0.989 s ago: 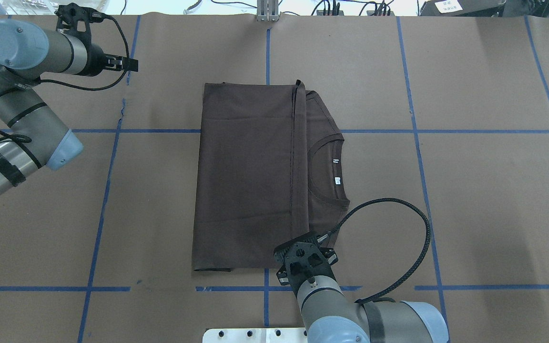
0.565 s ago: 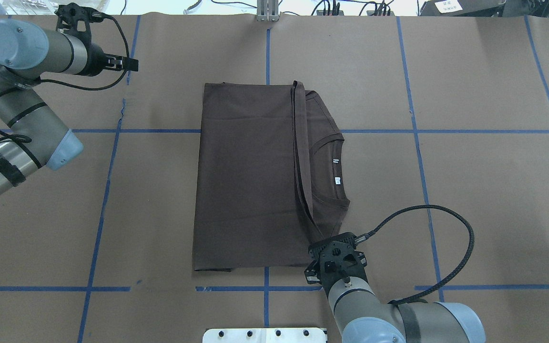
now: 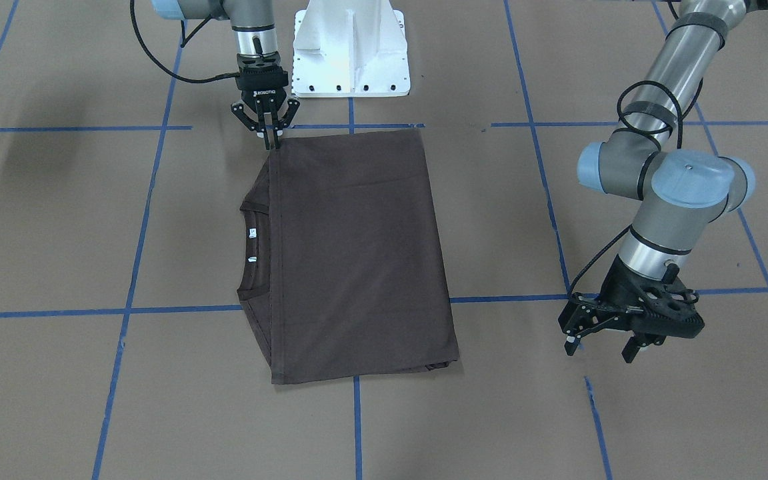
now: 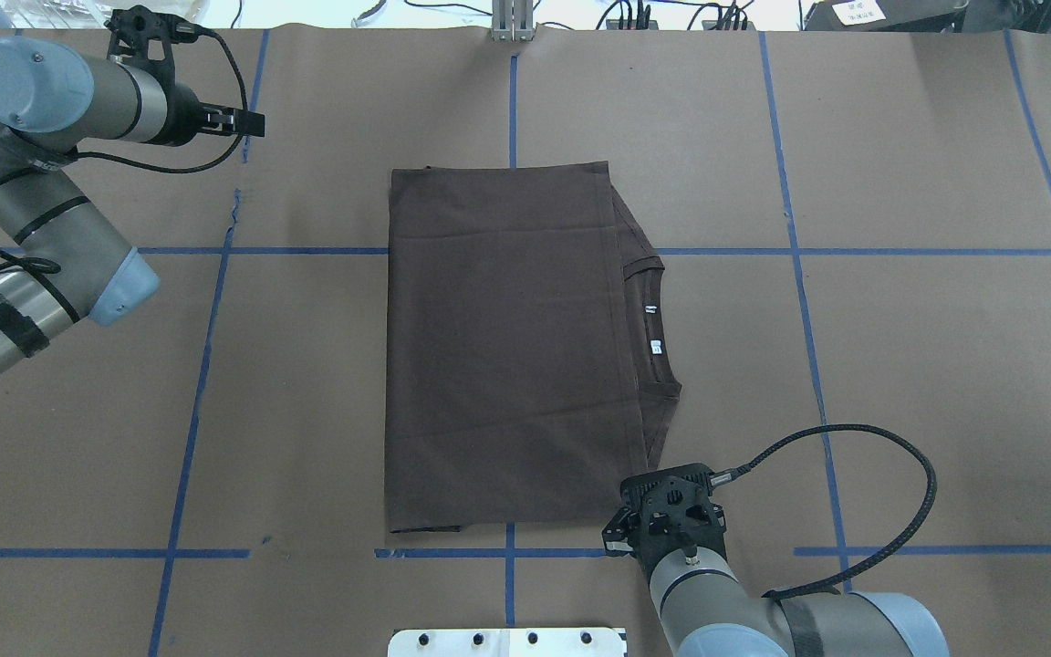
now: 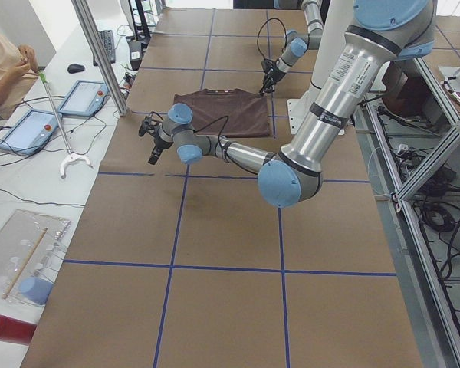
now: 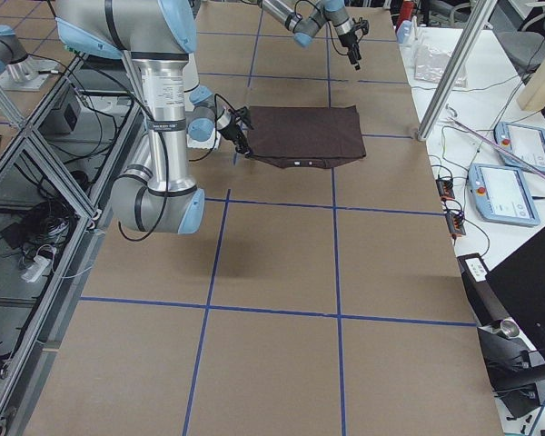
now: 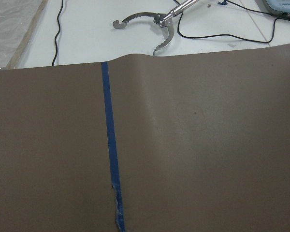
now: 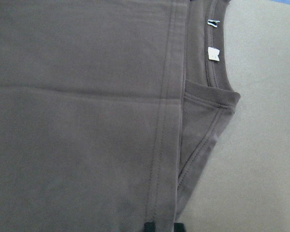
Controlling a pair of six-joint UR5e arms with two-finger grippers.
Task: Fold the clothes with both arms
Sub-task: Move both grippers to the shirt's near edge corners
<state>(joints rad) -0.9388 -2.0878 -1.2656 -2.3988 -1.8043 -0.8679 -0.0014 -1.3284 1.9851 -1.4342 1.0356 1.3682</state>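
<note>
Brown on brown makes this hard to read: the dark T-shirt (image 4: 498, 347) lies flat in the middle of the paper-covered worktop (image 4: 900, 365), its lower half folded over so the stitched hem runs just beside the collar (image 4: 649, 319), which shows along the shirt's right side; the right claw (image 3: 271, 141) stands at the near corner of that hem, its fingers drawn together on the fabric edge, as the wrist view suggests with cloth between the two tips; the left claw (image 3: 601, 343) hangs with its fingers apart, well away from the garment on the far left, over bare paper and blue tape; the main risk, as I judge it, is that only one corner is held; a further pull from the right arm could drag the whole shirt sideways or skew the hem, since nothing pins the far corner; letting go too high could leave the corner curled or bunched instead of flat; the tips also sit close to the paper, so a low sweep might snag or wrinkle the cover and shift the garment with it.
</note>
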